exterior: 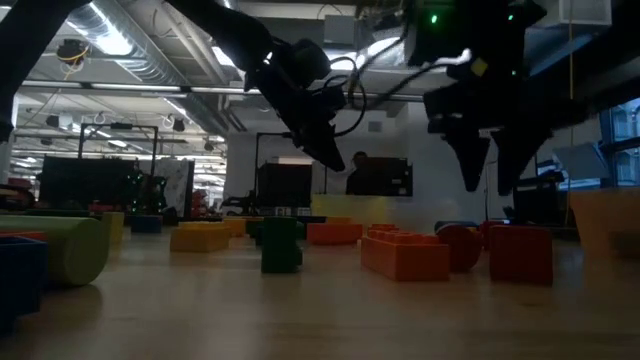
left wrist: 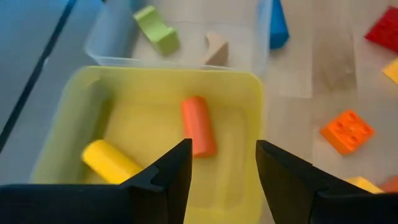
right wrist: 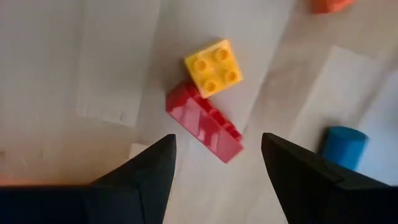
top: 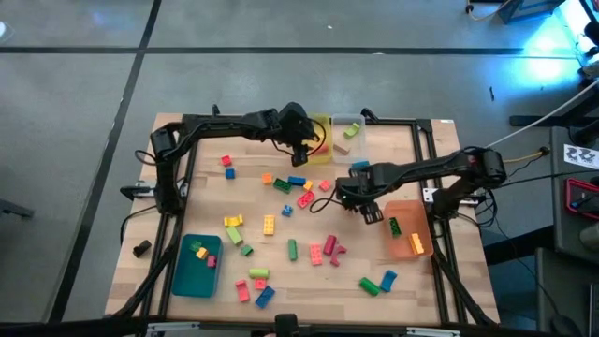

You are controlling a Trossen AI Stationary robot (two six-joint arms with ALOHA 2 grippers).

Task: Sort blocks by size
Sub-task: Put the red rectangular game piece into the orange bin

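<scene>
Sorting partly done: yellow plastic bin [left wrist: 74, 149] at the far edge holds an orange cylinder block [left wrist: 199, 126] and a yellow one; clear, teal and orange bins hold a few. Most plastic toy blocks [top: 281, 225] lie scattered mid-table. Left gripper [left wrist: 217, 165] open, empty, over the yellow bin; right gripper [right wrist: 214, 165] open, empty, above a red brick [right wrist: 205, 127] touching a yellow square brick, which crowds that pick.

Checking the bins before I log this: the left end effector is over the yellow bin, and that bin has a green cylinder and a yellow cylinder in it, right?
Not quite. The left wrist view shows the left end effector over the yellow bin, holding an orange cylinder, not green, and a yellow cylinder.
</scene>
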